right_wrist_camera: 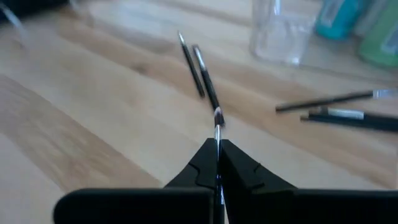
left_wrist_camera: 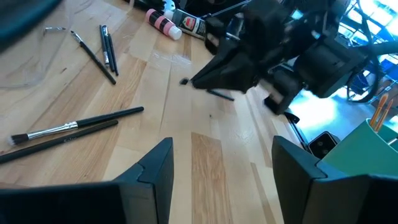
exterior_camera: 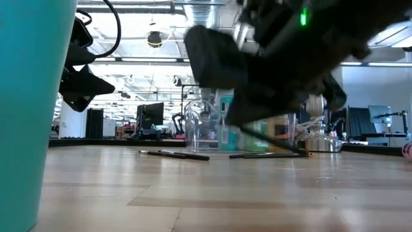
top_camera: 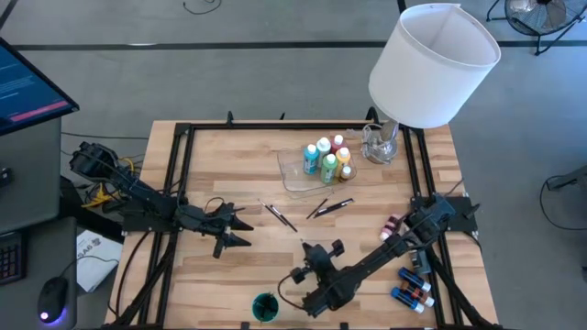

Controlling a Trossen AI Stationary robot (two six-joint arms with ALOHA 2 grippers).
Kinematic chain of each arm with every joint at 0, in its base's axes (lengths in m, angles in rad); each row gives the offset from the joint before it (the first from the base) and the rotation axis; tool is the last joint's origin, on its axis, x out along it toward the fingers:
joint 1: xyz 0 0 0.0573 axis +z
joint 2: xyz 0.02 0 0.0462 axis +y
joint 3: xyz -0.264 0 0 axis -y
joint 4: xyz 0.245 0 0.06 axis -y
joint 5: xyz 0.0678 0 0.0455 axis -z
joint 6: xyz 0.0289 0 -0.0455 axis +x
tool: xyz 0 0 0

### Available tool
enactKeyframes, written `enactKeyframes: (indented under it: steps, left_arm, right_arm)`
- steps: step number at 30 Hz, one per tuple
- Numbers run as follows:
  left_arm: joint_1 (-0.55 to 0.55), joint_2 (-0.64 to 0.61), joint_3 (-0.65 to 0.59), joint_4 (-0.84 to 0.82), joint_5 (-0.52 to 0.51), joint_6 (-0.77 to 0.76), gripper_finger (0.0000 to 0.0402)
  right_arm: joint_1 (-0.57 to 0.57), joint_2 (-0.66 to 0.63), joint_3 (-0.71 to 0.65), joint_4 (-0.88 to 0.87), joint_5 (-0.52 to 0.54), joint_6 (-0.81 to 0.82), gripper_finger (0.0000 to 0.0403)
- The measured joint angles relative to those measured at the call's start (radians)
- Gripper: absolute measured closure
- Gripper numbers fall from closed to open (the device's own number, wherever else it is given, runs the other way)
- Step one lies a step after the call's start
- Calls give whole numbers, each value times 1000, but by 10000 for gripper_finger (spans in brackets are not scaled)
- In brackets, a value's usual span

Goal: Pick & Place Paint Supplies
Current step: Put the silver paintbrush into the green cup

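My right gripper point(top_camera: 309, 249) is low over the table's near middle, shut on a thin dark brush point(right_wrist_camera: 217, 124). A pair and a trio of loose brushes point(top_camera: 280, 217) point(top_camera: 330, 206) lie flat on the wood beyond it. White-capped paint bottles point(top_camera: 327, 160) stand in a clear tray point(top_camera: 292, 174) at the far middle. A pink bottle point(top_camera: 393, 225) and several more bottles point(top_camera: 411, 289) lie by the right arm. My left gripper point(left_wrist_camera: 224, 174) hovers at the left, open with nothing between its fingers, facing the right gripper point(left_wrist_camera: 249, 68). My right gripper pinches the brush's shaft point(right_wrist_camera: 217, 142) between its two fingertips. The brush lies along the fingers and sticks out ahead of them, bristle end point(right_wrist_camera: 218, 116) foremost. The fingers slant down toward the table's far left. The brush point(exterior_camera: 273, 140) tilts down over the wood.
A teal cup point(top_camera: 266, 307) stands at the near edge beside the right arm. A big white lampshade point(top_camera: 431, 64) on a glass base point(top_camera: 381, 142) stands at the far right. Black frame rails point(top_camera: 174, 183) run along the table's sides. Bare wood lies between the two grippers.
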Motion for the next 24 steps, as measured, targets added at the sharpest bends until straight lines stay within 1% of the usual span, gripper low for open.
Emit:
enactKeyframes:
  steps: [4, 7, 10, 14, 15, 19, 24]
  left_arm:
    - [0, 0, 0, 0, 0, 0, 238]
    - [0, 0, 0, 0, 1, 0, 238]
    - [0, 0, 0, 0, 1, 0, 238]
    - [0, 0, 0, 0, 1, 0, 238]
    - [0, 0, 0, 0, 0, 0, 238]
    - [0, 0, 0, 0, -11, 1, 238]
    - [0, 0, 0, 0, -14, 1, 238]
  right_arm:
    - [32, -47, 0, -4, 83, -3, 403]
    - [63, -86, 0, 0, 156, -44, 403]
    - [101, -125, 0, 4, 274, -62, 403]
    - [157, -147, 2, 43, 464, -81, 403]
    - [169, -147, 2, 66, 489, -99, 403]
    - [186, -147, 2, 173, 497, -214, 403]
    - [163, -147, 2, 353, 497, -446, 403]
